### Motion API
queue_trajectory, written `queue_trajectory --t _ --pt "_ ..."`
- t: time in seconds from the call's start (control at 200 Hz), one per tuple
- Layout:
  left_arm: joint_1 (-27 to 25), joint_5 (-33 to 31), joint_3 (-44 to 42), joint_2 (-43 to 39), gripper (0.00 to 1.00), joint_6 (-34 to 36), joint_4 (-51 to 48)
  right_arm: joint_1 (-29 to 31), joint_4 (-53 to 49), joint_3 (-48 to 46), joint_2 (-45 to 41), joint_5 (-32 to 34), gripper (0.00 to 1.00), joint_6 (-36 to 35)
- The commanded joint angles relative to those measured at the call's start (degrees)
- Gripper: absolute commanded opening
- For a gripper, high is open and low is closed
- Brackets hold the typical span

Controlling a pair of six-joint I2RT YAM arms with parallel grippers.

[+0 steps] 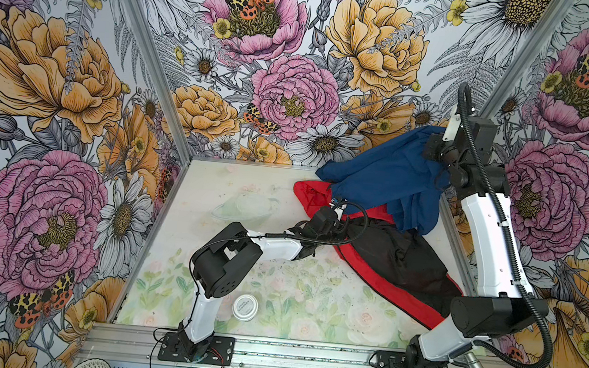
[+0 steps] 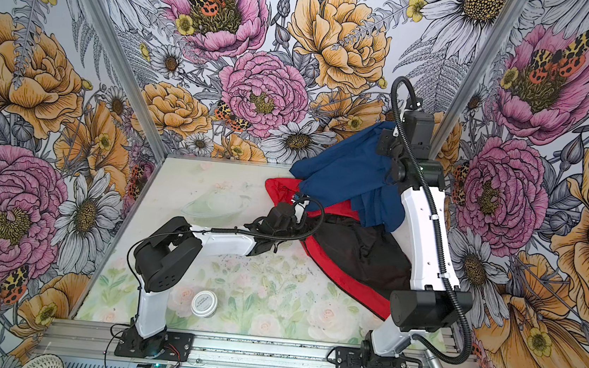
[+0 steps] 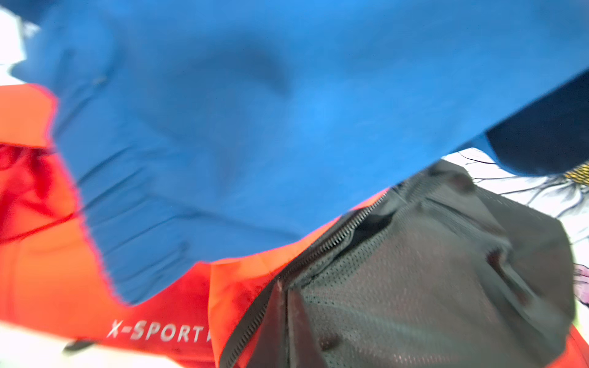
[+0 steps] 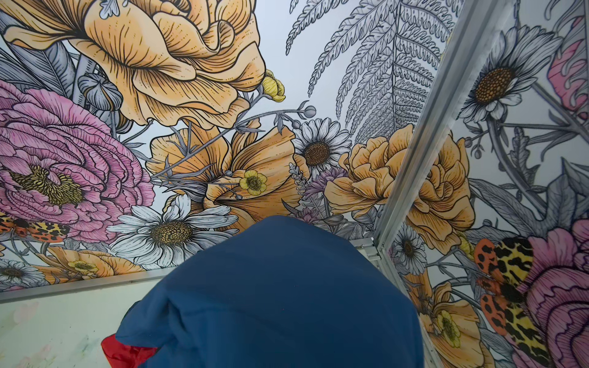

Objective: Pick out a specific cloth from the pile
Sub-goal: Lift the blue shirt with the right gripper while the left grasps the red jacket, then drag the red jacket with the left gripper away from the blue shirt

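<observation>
Two arms are working over one table (image 1: 186, 218). Furthest left, a single small round white tin (image 1: 245, 307) is sitting near the front edge, just beside the left arm's upright link and well apart from the cloth. The left gripper (image 1: 335, 200) is reaching out low to the pile of two garments on the right half of the table. In the left wrist view its fingers (image 3: 277, 321) are pressing together into a narrow wedge, tip touching the zipper (image 3: 318, 251) edge of the red garment (image 1: 312, 194); whether any fabric is caught between them cannot be told. That red garment is lying spread on the table, its black mesh lining (image 1: 400, 257) facing up and one line of white lettering (image 3: 159, 331) showing. The navy blue garment (image 1: 390, 172) is hanging over it, lower folds resting on the red. Its top is bunching at the raised right gripper (image 1: 433, 143) near the far right corner. The cloth is covering those jaws, which are clamping it.
</observation>
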Motion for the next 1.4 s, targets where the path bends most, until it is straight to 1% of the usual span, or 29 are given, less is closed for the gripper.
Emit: queue_trajectory --t 0.0,0.235,0.26,0.42,0.706,1.046,1.241,1.396 --pt "2.04 -3.44 -2.03 -3.51 0.00 1.60 1.37 -0.05 5.09 0.88 -3.02 1.94 0.00 -0.96" --pt "4.80 -4.76 -6.30 -7.55 0.00 2.29 1.35 -0.11 4.99 0.82 -3.35 2.51 0.00 -1.47" --pt "5.04 -4.94 -6.62 -9.78 0.00 2.36 1.36 -0.07 4.98 0.73 -3.45 2.57 0.00 -1.52" --pt "6.71 -6.15 -9.23 -12.46 0.00 2.71 1.55 -0.07 4.99 0.54 -3.53 3.07 0.00 -2.30" --pt "11.21 -7.56 -12.93 -17.47 0.00 2.83 1.73 -0.10 5.01 -0.33 -4.44 3.25 0.00 -2.79" --pt "16.75 -7.94 -14.68 -21.99 0.00 4.58 1.70 -0.07 5.00 -2.73 -6.15 3.32 0.00 -3.11" --pt "19.68 -7.44 -14.00 -22.89 0.00 5.62 1.39 -0.07 4.97 -3.31 -7.16 3.65 0.00 -3.23" --pt "22.39 -6.24 -12.43 -22.64 0.00 5.90 0.94 -0.07 5.01 -3.73 -8.57 5.40 0.00 -4.19"
